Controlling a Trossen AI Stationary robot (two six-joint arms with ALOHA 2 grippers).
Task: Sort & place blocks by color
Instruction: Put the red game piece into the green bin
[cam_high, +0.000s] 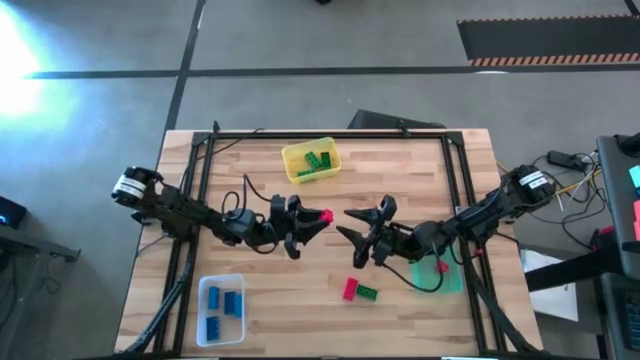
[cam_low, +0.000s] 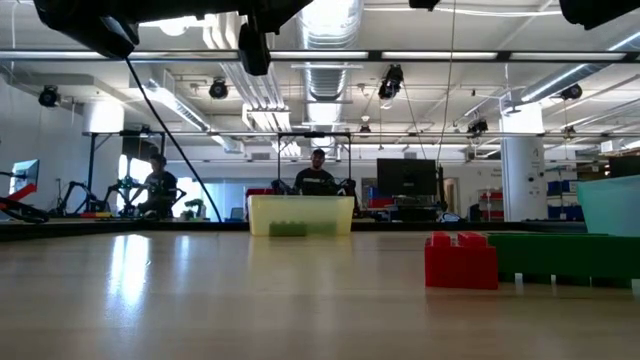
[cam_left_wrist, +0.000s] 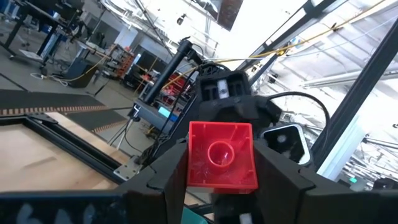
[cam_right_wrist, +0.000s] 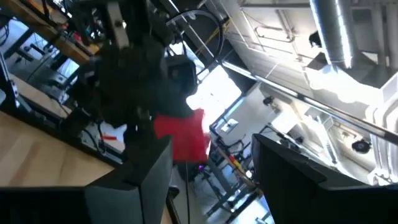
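I have the left gripper above the table's middle, just below the yellow bin in the high view, and its fingers are clamped on a red block. In the left wrist view the block sits square between the two fingers, its hollow underside with the round socket facing the camera, so the studs point away, toward the other arm.

The right gripper faces it from just beside, tips nearly meeting. Its fingers stand spread with nothing between them; in the right wrist view the red block shows ahead in the gap, still clear of both fingers. To me this looks like a handover in mid-air: the block lies straight ahead of the right fingers, on the line joining the two grippers, and the right arm is the one nearer the green bin, which already holds a red piece.

So what matters is lining up the right fingers to either side of the block, across the left gripper's own grip, so the two pairs do not collide.

Elsewhere, relative to the yellow bin: green blocks lie inside it; a clear bin with blue blocks sits far down toward the left arm's side; a red and green pair rests loose on the table below the grippers, beside the green bin.
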